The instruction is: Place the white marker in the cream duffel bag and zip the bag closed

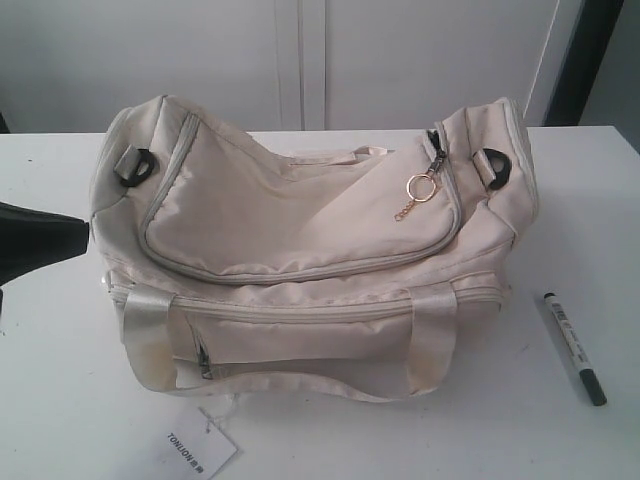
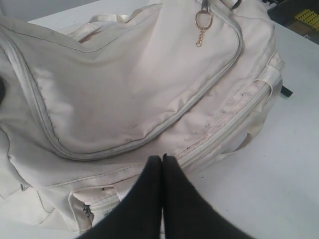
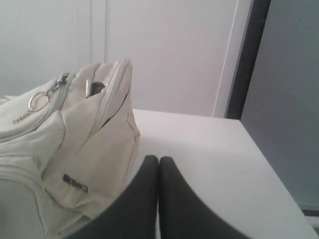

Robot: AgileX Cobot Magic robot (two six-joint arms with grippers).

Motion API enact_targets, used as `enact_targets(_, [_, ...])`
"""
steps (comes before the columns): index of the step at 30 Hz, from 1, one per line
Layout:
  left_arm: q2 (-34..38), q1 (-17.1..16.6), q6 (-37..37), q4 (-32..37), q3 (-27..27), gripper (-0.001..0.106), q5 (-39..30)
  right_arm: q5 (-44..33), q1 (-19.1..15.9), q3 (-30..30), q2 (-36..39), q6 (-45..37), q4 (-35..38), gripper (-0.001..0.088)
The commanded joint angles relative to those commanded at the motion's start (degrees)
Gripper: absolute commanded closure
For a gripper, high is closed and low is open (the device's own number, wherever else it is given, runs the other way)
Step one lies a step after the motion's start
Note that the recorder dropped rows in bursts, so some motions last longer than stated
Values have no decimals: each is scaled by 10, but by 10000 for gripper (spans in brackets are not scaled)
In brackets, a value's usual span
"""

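Position: white marker (image 1: 575, 348) lies right of cream duffel bag (image 1: 300, 230), long axis near-to-far; right gripper (image 3: 158, 159), pressed together and empty, judged nearer; left gripper (image 2: 162, 157) likewise pressed together.

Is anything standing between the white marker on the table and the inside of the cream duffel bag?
Yes. Nothing lies on the table between the white marker and the cream duffel bag, but the bag's top zipper appears closed all along, with its gold ring pull at the end nearer the marker. It must be opened first.

cream duffel bag (image 1: 300, 210): cloth | handles (image 1: 436, 340): shiny webbing | zipper ring (image 1: 424, 187): gold metal
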State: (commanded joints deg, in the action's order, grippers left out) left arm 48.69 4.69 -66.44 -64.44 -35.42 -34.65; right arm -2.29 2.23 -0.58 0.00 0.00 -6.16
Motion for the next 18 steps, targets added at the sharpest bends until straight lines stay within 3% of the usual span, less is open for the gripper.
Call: enact_targets(18, [0,0,-2,-1,0,1053,6,81,0,0,0,21,16,868])
